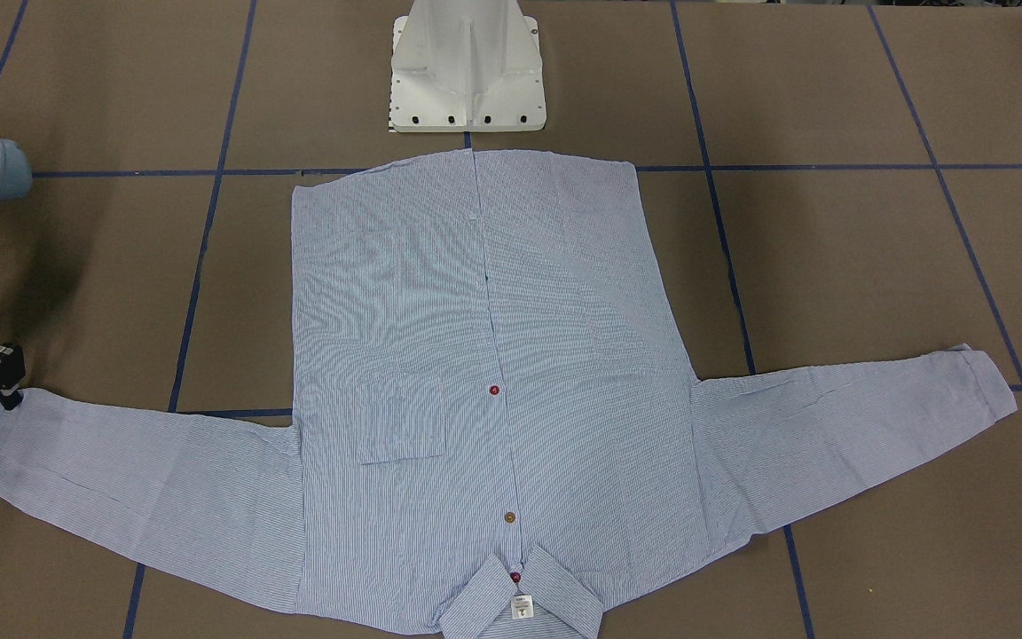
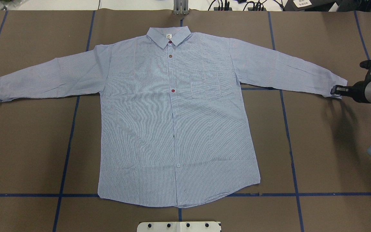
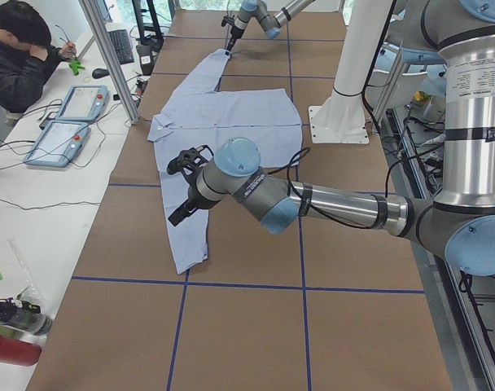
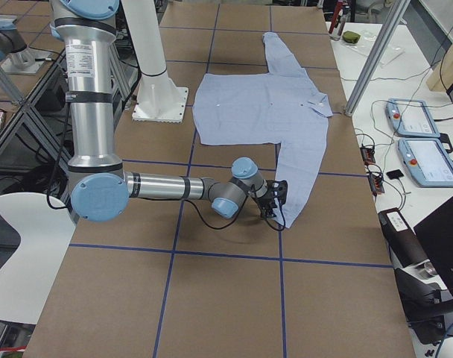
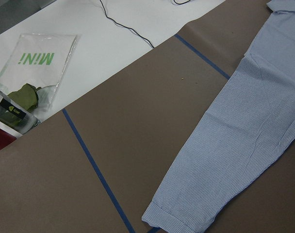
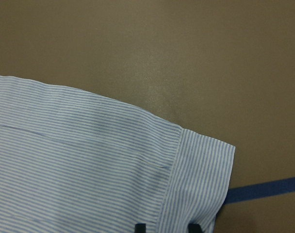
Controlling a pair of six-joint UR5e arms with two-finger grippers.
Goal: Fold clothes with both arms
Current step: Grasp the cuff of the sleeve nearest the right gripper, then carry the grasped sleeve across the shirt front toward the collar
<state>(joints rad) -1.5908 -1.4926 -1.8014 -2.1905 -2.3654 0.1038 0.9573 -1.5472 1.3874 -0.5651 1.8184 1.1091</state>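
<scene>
Shirt (image 2: 175, 122) is laid flat, front up, on brown table (image 2: 327, 145), collar (image 2: 168, 36) away from white base (image 1: 467, 71).
R gripper (image 2: 334, 91) is set at R-side cuff (image 6: 201, 184), fingertips (image 6: 140, 227) narrowly apart w/ cuff edge between. L gripper (image 3: 181, 189) is held above other sleeve (image 5: 235, 145); finger state can't be told.

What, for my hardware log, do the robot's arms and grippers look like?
The left arm and right arm are silver-grey tubes with light-blue joint caps and loose black cables running alongside. The left gripper and right gripper are black, with slim fingers.
</scene>
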